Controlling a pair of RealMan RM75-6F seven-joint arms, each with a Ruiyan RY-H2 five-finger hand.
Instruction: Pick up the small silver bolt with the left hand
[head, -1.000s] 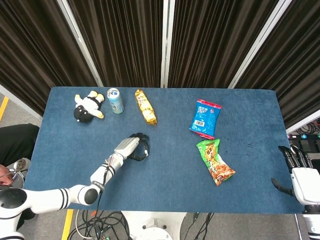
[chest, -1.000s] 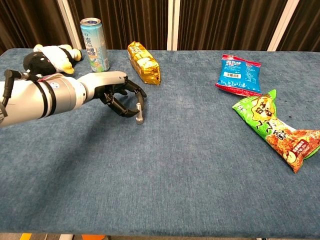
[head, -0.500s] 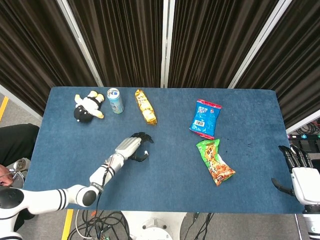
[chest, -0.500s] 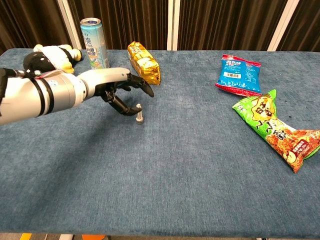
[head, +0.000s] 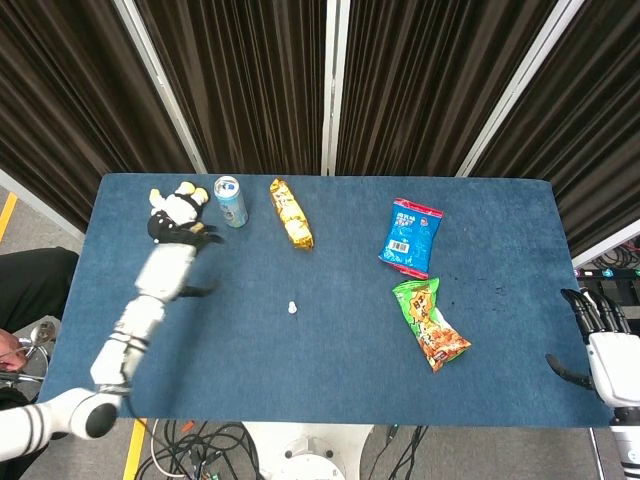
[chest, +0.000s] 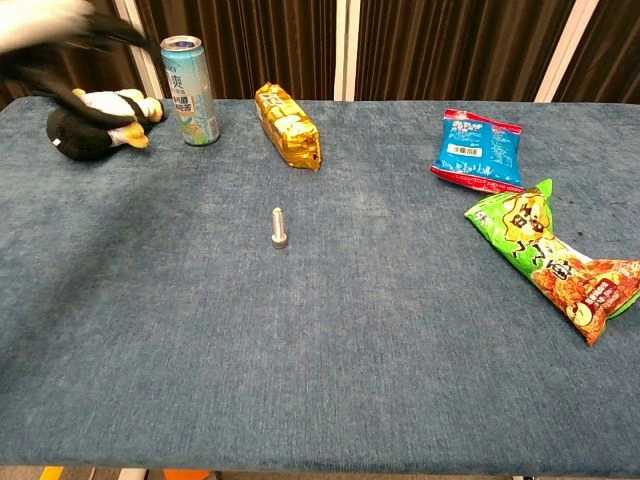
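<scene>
None of the pickup: was done, judging by how things lay.
Bolt: the small silver bolt stood upright on the blue cloth-covered table, out in bare cloth, touched by nothing.
Left hand: the robot's left hand hung well apart from the bolt, near the black-and-white plush toy and the tall light-blue drink can; it held nothing and its fingers looked spread, though motion blur in both views hid the detail.
Right hand: the right hand sat off the table's far right edge, fingers apart, empty.
Nearby: the gold foil snack packet was the closest thing to the bolt, yet clear of it.
Left to do: reach to the bolt, close on it, lift it.
</scene>
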